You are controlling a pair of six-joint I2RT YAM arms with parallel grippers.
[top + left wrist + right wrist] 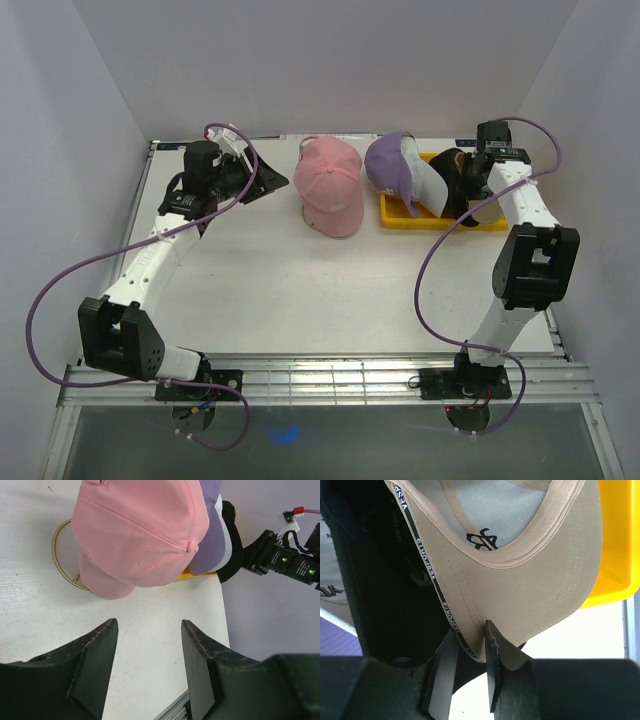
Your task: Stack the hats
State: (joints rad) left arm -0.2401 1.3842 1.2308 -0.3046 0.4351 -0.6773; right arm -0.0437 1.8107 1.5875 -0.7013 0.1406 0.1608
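The pink cap [330, 185] sits on a gold wire stand [60, 555] at the back middle of the table; it also fills the top of the left wrist view [140, 535]. The purple cap [388, 160], white cap [427, 180] and black cap [462, 185] lean together in the yellow tray [440, 218]. My left gripper [268, 180] is open and empty just left of the pink cap, its tips [147, 625] short of it. My right gripper [478, 168] is closing on the rim of the black cap [385, 595], about to pinch its beige lining [535, 580].
The yellow tray [615, 545] stands at the back right, close to the table's right edge. The white walls enclose the back and both sides. A metal rail [330, 378] runs along the near edge by the arm bases.
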